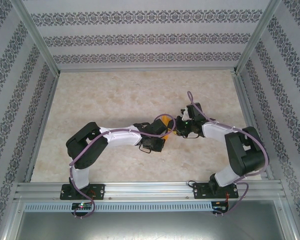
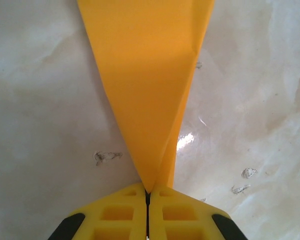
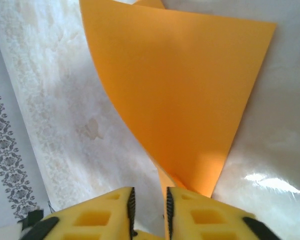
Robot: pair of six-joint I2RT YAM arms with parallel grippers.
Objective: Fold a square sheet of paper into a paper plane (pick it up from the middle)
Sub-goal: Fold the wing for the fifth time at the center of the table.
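Observation:
The square sheet of paper (image 1: 165,119) is orange and hangs above the table's middle, between both wrists, bent over on itself in two layers. My left gripper (image 2: 147,192) is shut on it, and the paper (image 2: 150,75) fans out from the jaws as a narrow wedge. My right gripper (image 3: 150,197) stands open with a clear gap. The paper (image 3: 185,90) lies against the inner face of its right finger (image 3: 200,210), and the left finger is free of it. From above, the left gripper (image 1: 164,129) and right gripper (image 1: 177,126) nearly meet. The paper plane is not finished yet.
The pale marbled table (image 1: 115,100) spreads around the arms, with patterned walls on three sides and an aluminium rail (image 1: 150,189) along the near edge. Small dark scuffs (image 2: 107,157) mark the tabletop below the left wrist.

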